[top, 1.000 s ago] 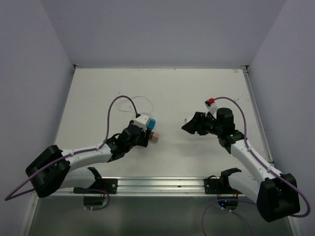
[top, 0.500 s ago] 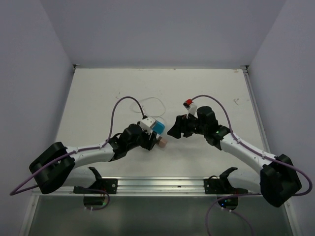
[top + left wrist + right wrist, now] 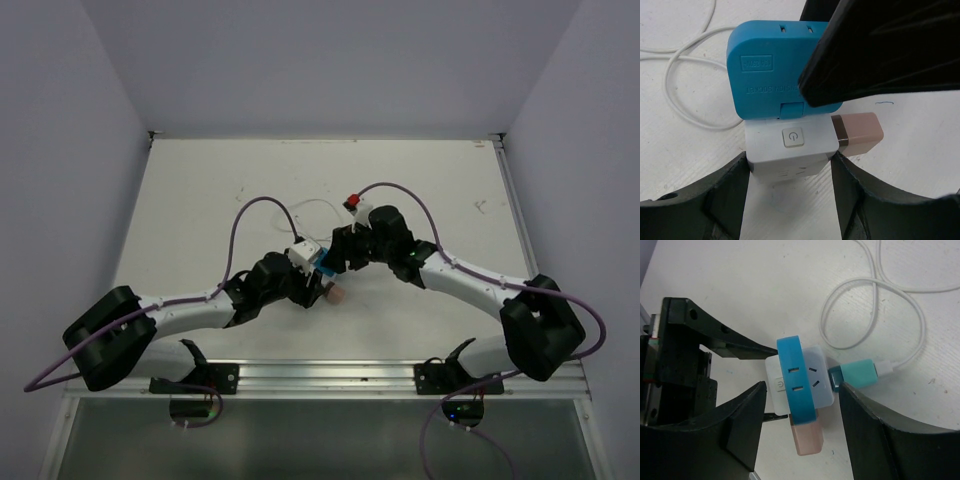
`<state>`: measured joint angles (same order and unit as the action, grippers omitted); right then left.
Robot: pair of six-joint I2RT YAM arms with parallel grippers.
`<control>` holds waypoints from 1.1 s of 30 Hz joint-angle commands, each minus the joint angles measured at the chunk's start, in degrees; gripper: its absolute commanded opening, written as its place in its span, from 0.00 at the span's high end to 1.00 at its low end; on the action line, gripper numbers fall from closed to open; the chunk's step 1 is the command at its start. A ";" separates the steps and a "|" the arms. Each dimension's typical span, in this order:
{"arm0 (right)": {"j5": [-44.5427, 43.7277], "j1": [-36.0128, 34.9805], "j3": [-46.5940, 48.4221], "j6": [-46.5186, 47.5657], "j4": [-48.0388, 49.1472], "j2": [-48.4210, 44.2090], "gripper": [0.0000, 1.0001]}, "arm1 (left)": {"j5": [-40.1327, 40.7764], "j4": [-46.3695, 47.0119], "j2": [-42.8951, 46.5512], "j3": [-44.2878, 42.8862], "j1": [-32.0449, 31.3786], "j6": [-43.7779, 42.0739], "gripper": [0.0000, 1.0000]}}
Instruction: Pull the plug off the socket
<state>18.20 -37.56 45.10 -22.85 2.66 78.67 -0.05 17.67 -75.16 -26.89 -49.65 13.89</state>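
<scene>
Where both arms meet over the pale surface (image 3: pixel 200 200), the left claw (image 3: pixel 790 167) is clenched on the white socket (image 3: pixel 790 150), one finger on each side. The right claw (image 3: pixel 801 390) is spread wide and grips nothing, its fingers flanking the socket. Three plugs sit in the socket. The blue plug (image 3: pixel 765 70), the biggest, is on its far end. A pink plug (image 3: pixel 860 134) juts sideways. A small teal plug (image 3: pixel 855 374), just beside a right finger, trails a looped white cable (image 3: pixel 880 285).

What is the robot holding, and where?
The left tool pinches the white socket by its two sides. The right tool straddles the blue plug, not gripping yet.
</scene>
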 commanded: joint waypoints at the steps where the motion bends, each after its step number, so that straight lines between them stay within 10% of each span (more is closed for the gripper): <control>1: -2.38 -1.46 2.88 1.41 2.53 2.70 0.37 | -1.35 1.93 -0.61 -1.58 -0.54 -0.27 0.68; 4: -2.11 -2.25 3.50 1.41 2.44 4.47 0.45 | -1.18 1.84 -0.61 -1.58 -0.54 0.00 0.71; 11: -1.67 -2.25 5.08 1.23 0.86 4.21 1.00 | -0.21 0.44 -0.87 -1.49 -0.62 0.87 0.97; 33: 3.77 6.87 5.52 -4.30 8.85 -4.14 1.00 | 1.20 -11.96 -11.59 -8.44 -0.63 2.46 1.00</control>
<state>18.09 -34.11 48.25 -20.56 -3.05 81.12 -0.21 15.42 -83.33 -35.99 -50.02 15.42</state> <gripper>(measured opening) 0.230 0.639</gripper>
